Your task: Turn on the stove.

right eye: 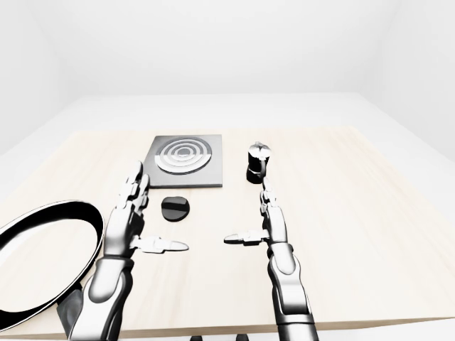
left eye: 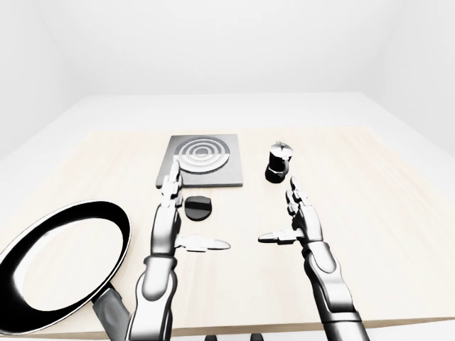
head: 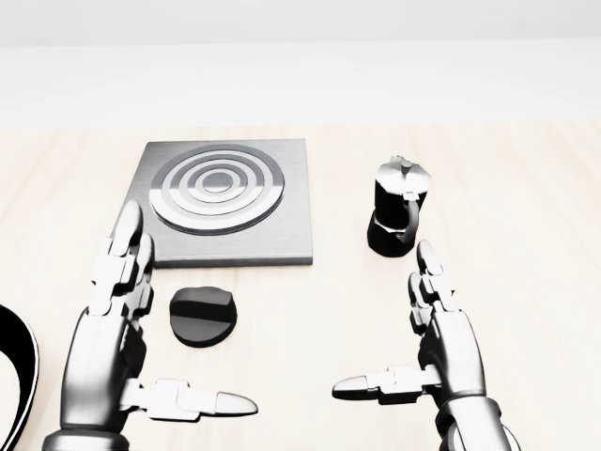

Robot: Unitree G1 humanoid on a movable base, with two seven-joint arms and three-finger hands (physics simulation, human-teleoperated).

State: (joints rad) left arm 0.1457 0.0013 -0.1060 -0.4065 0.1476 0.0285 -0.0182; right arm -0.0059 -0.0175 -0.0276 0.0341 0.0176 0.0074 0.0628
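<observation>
Fingers of the left hand [head: 117, 324] were spread apart, raised just left of the knob [head: 201, 316]; the right hand [head: 441, 343] likewise hovered open, thumb inward.

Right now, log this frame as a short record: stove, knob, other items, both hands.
stove: square burner plate, nothing on it
knob: black dial below the plate, untouched
moka pot: right of the plate
pan: at left edge
left robot hand: open, left of knob
right robot hand: open, holding nothing
</observation>
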